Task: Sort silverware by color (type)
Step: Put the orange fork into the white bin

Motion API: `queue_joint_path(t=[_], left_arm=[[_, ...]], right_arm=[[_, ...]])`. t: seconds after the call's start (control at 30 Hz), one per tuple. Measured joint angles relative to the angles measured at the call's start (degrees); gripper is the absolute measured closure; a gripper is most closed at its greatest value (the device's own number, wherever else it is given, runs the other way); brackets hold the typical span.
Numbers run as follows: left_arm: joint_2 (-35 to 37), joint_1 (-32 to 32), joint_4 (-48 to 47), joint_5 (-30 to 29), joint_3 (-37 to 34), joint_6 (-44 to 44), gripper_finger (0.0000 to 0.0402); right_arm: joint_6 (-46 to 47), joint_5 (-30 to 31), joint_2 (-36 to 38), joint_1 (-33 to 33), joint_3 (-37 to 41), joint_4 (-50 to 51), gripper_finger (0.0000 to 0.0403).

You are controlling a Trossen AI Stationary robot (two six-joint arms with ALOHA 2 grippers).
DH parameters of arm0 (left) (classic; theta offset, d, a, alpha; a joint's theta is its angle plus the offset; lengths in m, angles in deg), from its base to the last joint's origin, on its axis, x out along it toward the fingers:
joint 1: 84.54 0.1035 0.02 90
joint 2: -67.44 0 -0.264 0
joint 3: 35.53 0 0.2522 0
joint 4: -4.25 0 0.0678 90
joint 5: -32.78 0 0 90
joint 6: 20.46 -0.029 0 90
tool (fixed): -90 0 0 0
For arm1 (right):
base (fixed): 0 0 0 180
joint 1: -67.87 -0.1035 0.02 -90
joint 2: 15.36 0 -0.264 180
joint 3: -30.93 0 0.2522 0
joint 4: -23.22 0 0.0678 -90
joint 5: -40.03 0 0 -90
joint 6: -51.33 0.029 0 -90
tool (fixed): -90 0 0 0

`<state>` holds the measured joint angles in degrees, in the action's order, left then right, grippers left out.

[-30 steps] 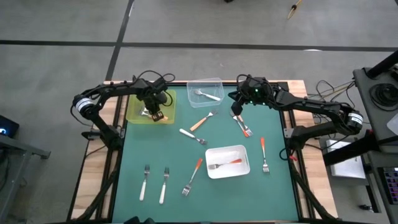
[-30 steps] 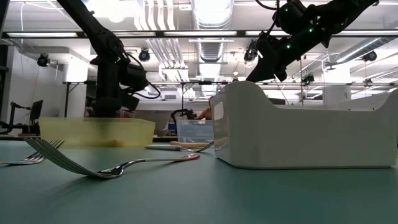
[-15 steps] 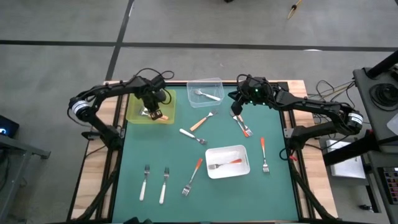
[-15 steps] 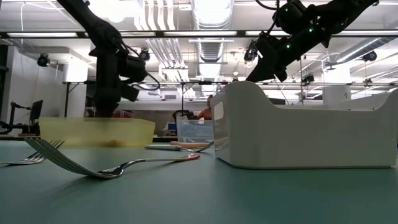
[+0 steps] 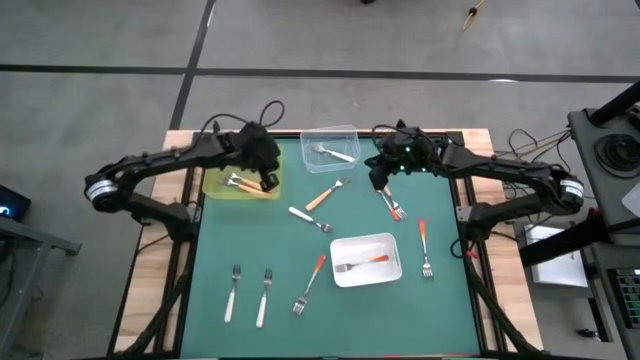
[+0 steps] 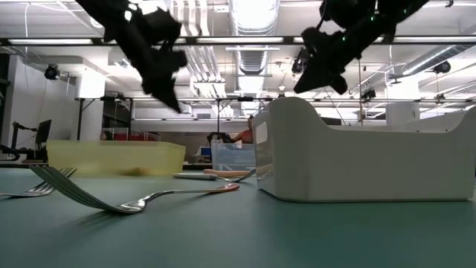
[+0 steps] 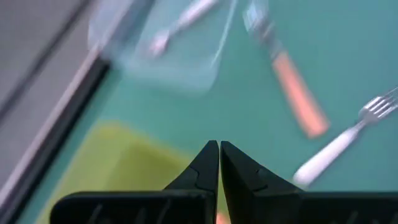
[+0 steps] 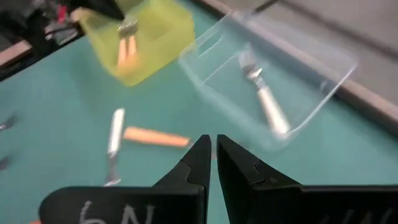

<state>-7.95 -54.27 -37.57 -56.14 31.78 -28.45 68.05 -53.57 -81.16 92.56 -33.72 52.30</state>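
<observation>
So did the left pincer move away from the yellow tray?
Yes. The left pincer has shifted toward the yellow tray's right edge and, in the low view, lifted above it.

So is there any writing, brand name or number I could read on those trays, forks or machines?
Nothing can be read for certain.
On the right pincer: pale scrawled marks on its dark body, too blurred and cut off to read.
Yellow tray, clear tray, white tray, forks: no lettering visible.
</observation>
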Motion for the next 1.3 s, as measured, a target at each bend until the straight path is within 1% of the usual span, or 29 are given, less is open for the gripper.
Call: queue_joint_path(t=[0.1,0.2,0.3,0.37,0.5,0.63,0.8,0.9,0.97,1.07,1.17,1.3], left_arm=[[2.1,-4.3,6.1,0.0,-0.1,0.0,0.0402],[3.1,-7.6,11.4,0.0,-0.1,-0.5,0.0402],[3.2,-9.6,16.9,0.0,-0.1,-2.3,0.0402],[3.2,-10.3,18.6,-0.3,-0.1,-2.9,0.0402],[3.2,-10.6,19.2,-0.4,-0.1,-2.8,0.0402],[3.2,-10.7,19.3,-0.5,-0.8,-1.8,0.0402],[3.2,-10.8,20.0,-0.5,-1.1,-3.3,0.0402],[3.5,-10.8,21.4,-0.5,-1.1,-5.0,0.0402],[3.5,-10.8,22.5,-0.5,-1.1,-6.1,0.0402],[3.4,-10.8,23.7,-0.5,-1.1,-7.5,0.0402],[3.4,-10.8,24.9,-0.5,-1.1,-8.2,0.0402],[3.4,-10.8,26.2,-0.6,-1.1,-10.4,0.0402]], right_arm=[[5.4,0.0,0.0,-2.0,-4.0,9.7,0.0385],[11.5,0.0,0.0,-4.2,-7.2,21.6,0.0385],[19.0,-3.3,0.0,-5.7,-9.5,33.3,0.0385],[24.4,-5.4,0.0,-6.9,-10.1,40.3,0.0385],[33.8,-6.0,0.0,-11.5,-10.3,49.2,0.0385],[41.5,-6.5,0.0,-17.1,-7.9,52.7,0.0385],[50.3,-11.7,0.0,-23.3,-2.1,52.7,0.0385],[57.1,-15.2,0.0,-27.5,1.2,52.5,0.0385],[61.5,-16.3,0.0,-29.9,3.0,52.4,0.0385],[66.6,-15.3,0.0,-32.4,4.8,51.5,0.0385],[69.4,-13.0,0.0,-33.7,6.0,51.4,0.0385],[70.7,-7.4,0.0,-33.8,7.1,51.2,0.0385]])
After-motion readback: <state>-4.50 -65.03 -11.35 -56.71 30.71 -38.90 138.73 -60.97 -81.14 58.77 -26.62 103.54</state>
